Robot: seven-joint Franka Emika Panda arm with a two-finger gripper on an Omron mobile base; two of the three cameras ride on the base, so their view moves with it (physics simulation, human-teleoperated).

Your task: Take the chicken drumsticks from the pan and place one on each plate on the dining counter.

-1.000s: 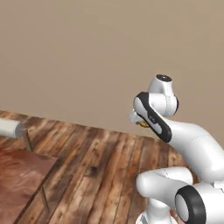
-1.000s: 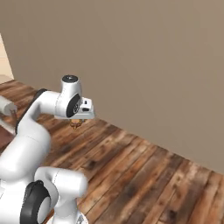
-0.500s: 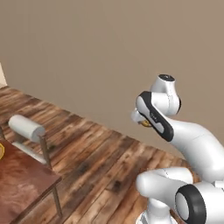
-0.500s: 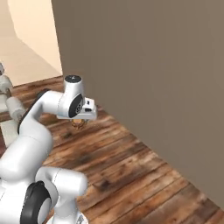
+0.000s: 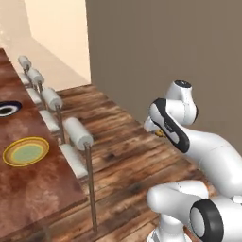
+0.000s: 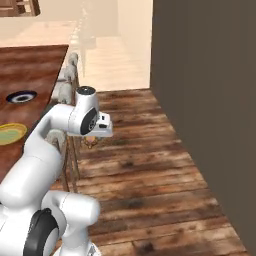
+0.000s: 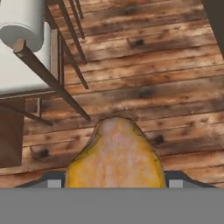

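Note:
A pale yellow-tan chicken drumstick (image 7: 116, 155) sits between my fingers in the hand view, over the plank floor, with the gripper (image 6: 90, 141) shut on it. From the left base view a bit of the drumstick (image 5: 159, 134) peeks out under the hand. The dining counter (image 5: 33, 189) lies to the left, carrying the yellow-rimmed plate (image 5: 26, 151) and, farther back, the blue-rimmed plate (image 5: 8, 108). Both plates, yellow (image 6: 9, 134) and blue (image 6: 22, 96), look bare. The gripper hangs beside the counter, off its edge. The pan and the darker drumstick are out of view.
A row of pale-cushioned stools (image 5: 78, 134) lines the counter's edge between the arm and the plates; one stool (image 7: 22, 57) is close below the hand. A dark taupe wall (image 6: 210, 100) stands on the right. Wooden floor (image 5: 127, 160) lies between them.
The whole picture has swung as the base turned: the counter, the stools and both plates have come into view. The drumstick stays in the shut gripper.

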